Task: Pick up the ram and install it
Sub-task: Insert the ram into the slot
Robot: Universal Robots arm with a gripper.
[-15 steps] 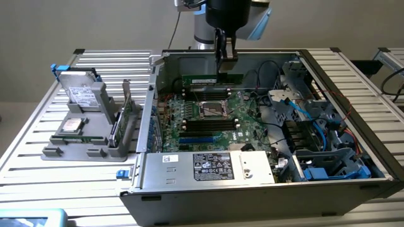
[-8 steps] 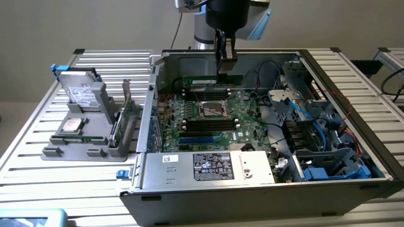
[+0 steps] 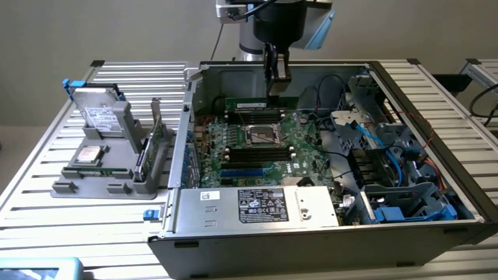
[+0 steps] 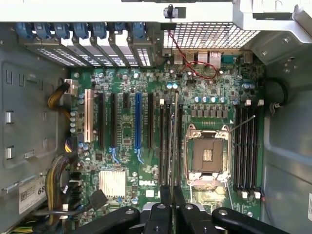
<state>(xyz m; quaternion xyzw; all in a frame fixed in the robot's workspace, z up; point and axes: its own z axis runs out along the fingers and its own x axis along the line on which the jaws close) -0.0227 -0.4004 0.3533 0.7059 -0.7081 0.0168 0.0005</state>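
Even, diffuse overhead light: tabletop [image 3: 46, 192] bright, case [image 3: 311, 248] interior dimmer with soft shadows, motherboard [image 4: 126, 87] evenly lit in the wrist view, case rim there blown out to white glare.

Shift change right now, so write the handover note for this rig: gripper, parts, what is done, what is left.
Gripper: shut on the ram, gripping its top edge.
Ram: held on edge inside the open computer case, over the black memory slots beside the CPU socket, and lined up with their length.
Done: ram is picked up and at the motherboard.
Left: seating it. It does not touch a slot yet.
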